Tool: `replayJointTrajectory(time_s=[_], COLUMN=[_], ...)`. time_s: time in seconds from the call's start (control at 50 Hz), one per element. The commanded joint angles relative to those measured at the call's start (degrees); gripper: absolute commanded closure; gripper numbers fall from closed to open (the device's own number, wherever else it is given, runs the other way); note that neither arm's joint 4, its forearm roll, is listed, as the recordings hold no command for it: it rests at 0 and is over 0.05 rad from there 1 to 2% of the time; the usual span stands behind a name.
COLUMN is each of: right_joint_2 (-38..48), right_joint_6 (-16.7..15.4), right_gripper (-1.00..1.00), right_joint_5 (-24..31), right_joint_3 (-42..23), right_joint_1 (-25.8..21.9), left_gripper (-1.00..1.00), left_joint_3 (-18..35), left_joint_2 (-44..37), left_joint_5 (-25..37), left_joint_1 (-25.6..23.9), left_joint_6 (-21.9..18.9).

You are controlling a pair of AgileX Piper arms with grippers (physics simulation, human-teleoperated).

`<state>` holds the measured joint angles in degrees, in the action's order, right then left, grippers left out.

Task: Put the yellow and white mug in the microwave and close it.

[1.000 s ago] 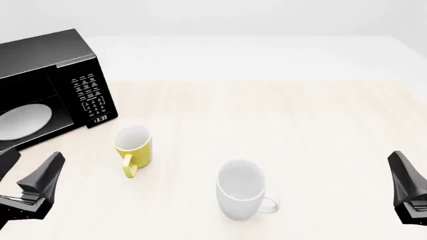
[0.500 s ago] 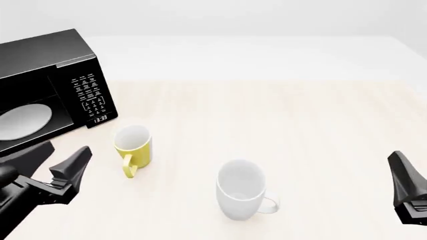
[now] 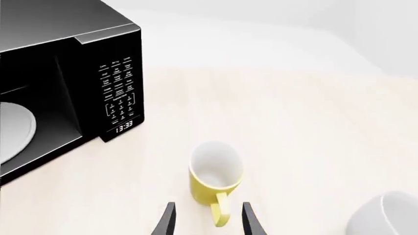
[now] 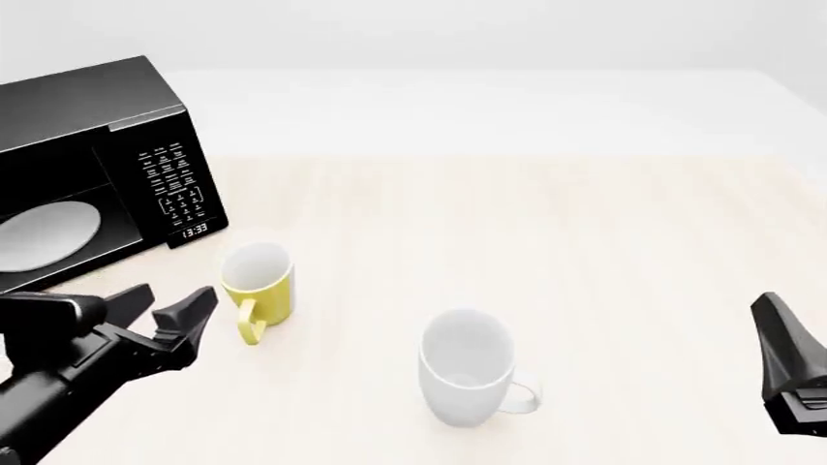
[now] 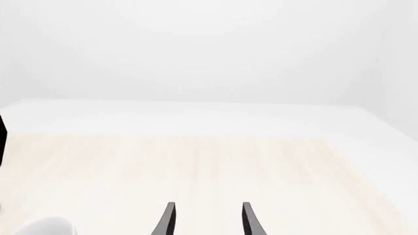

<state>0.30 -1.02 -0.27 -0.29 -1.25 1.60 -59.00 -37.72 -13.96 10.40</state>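
The yellow and white mug (image 4: 258,281) stands upright on the table, its yellow handle toward the near side; it also shows in the left wrist view (image 3: 215,178). The black microwave (image 4: 97,155) stands at the far left with its cavity showing and the white turntable plate (image 4: 45,234) inside; it also shows in the left wrist view (image 3: 72,83). My left gripper (image 4: 162,312) is open and empty, just left of the mug and near its handle; in its wrist view (image 3: 206,219) the handle lies between the fingertips. My right gripper (image 4: 785,354) is open and empty at the near right; it also shows in its wrist view (image 5: 206,219).
A larger all-white mug (image 4: 470,368) stands upright near the middle front, right of the yellow mug, handle to the right. It shows at the edge of the left wrist view (image 3: 385,215) and of the right wrist view (image 5: 46,227). The light wooden table (image 4: 582,242) stretches right.
My left gripper has moved forward and to the right, from the near left edge up to the yellow mug's handle. The right arm and both mugs have not moved.
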Motion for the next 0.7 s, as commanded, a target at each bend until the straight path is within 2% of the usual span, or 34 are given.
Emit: replayJointTrajectory(time_s=[0.02,0.2,0.7], right_joint_2=[-0.06,-0.07,-0.06], right_joint_6=[0.16,0.15,0.15], right_gripper=[-1.0,-1.0,-1.0], right_joint_5=[0.01,0.01,0.02], right_joint_3=[0.04,0.04,0.04], right_joint_1=[0.47,0.47,0.47], left_gripper=[-1.0,-1.0,-1.0], left_joint_3=[0.44,0.9,2.78], left_joint_2=[-10.54,-15.56,-21.52], left_joint_5=[-6.87,-9.97,-12.29], left_joint_1=[-0.8,-2.09,-3.87], left_joint_6=[2.7,3.33,-0.86])
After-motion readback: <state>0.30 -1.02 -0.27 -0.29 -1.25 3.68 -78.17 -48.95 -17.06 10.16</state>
